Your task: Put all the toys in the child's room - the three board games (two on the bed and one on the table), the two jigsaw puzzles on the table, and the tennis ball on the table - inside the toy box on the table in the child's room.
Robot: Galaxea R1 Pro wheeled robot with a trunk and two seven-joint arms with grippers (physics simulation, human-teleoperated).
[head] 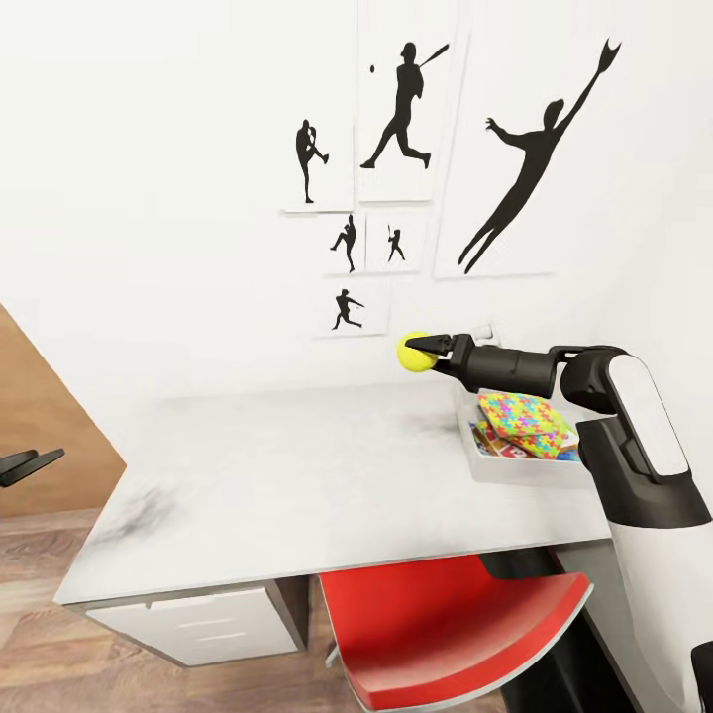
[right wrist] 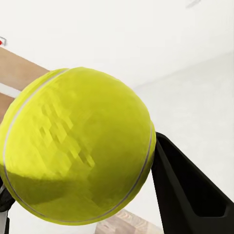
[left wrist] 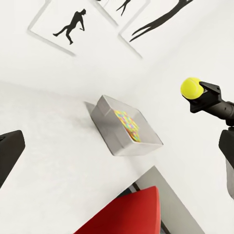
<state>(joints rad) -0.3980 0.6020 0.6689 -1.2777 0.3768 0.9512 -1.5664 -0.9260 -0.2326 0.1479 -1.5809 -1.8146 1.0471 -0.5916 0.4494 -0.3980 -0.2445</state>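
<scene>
Right arm: reaches out level from the robot's right side, forearm nearly horizontal, above the back part of the worktop [head: 327,475].
Right gripper [head: 424,349]: clamped on the tennis ball [head: 413,351] — one black finger [right wrist: 190,190] presses its side in the right wrist view.
Tennis ball: held in the air, clear of the worktop, in front of the white wall and just below the lowest silhouette print; it sits to the left of the toy box [head: 515,465], not over it.
Toy box: stands on the worktop near the right-hand back corner, close to the wall, partly hidden behind the right arm in the head view.
Toy box contents: a jigsaw puzzle [head: 525,414] of bright interlocking pieces lies on top, tilted; a printed game box [head: 500,443] shows beneath it. Further contents cannot be made out.
Left gripper [head: 30,463]: a dark part shows at the left edge of the head view, well apart from the worktop's things; its opening cannot be told.
Worktop surface: pale, with faint grey smudges.
Under the worktop: a red chair [head: 446,624] pushed in — and a white drawer unit [head: 198,624] at left.
</scene>
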